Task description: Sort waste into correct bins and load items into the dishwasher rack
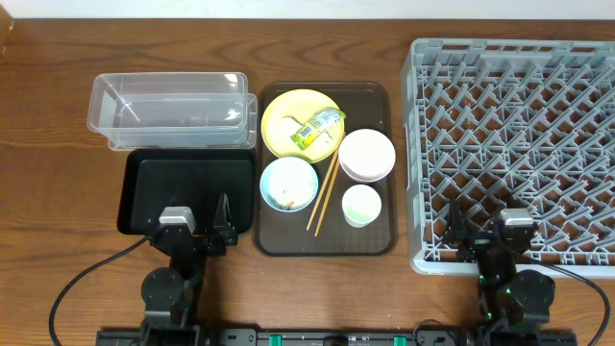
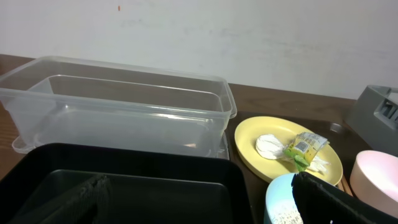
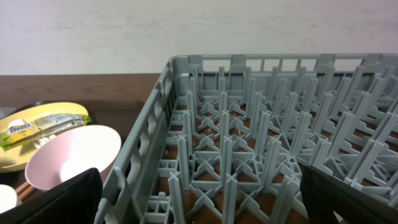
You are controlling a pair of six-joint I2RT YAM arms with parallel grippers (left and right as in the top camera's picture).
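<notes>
Overhead, nothing had been sorted or loaded yet. The clear tub [image 1: 168,108] sat toward the far left corner of the surface, with the black tray [image 1: 187,187] just in front of it toward the near edge. The serving tray [image 1: 377,240] lay mid-surface, and the dishwasher rack [image 1: 519,144] filled the right edge without a single dish in it.

On the serving tray, the yellow plate [image 1: 286,120] carried the green-yellow wrapper [image 1: 319,127] lying across a crumpled tissue [image 2: 268,146]. The light blue bowl [image 1: 288,185] held rice scraps [image 1: 285,199]. Beside them stood the white bowl [image 1: 366,155] and the small cup [image 1: 362,205], and the chopsticks [image 1: 322,197] lay slanted between the bowls.

The left pincer [image 2: 199,180] hung wide apart over the near part of the black tray, holding nothing. The right pincer [image 3: 199,174] was equally wide over the rack's near edge, also holding nothing.

We judged the first step to be the left arm lifting the wrapper off the plate. To do that well, it would need to:

- come down from above onto the wrapper's free end, away from the tissue
- pinch the wrapper alone, so the tissue did not ride along
- avoid pressing down on the plate rim, which could tip or slide the plate
- lift clear of the chopsticks before swinging left

We could not tell which bin suited which waste.
</notes>
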